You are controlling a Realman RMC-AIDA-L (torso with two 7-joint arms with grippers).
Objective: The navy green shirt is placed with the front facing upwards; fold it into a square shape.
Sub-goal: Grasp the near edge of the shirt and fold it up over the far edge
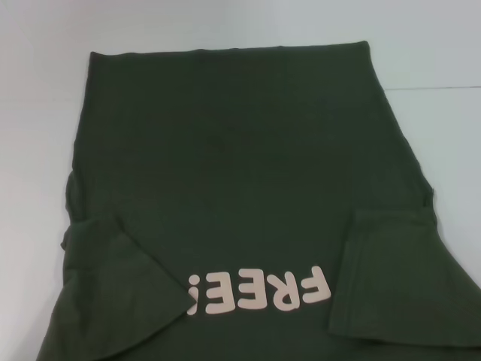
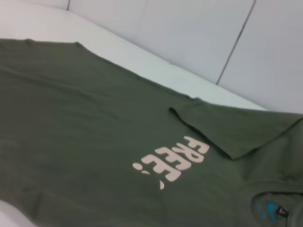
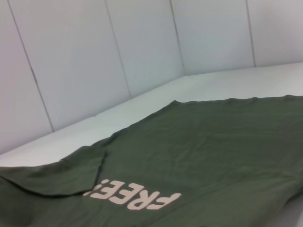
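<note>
Large dark olive-green cotton T-shirt (image 1: 233, 180) flat on the white table (image 1: 436, 45), long axis running away from the robot — hem far, pink "FREE!" lettering (image 1: 259, 292) near; sleeves folded inward beside it (neither gripper visible — finger state cannot be told).

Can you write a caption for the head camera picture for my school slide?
Green shirt with pink "FREE!" letters lies on a white table, both sleeves folded inward.
</note>
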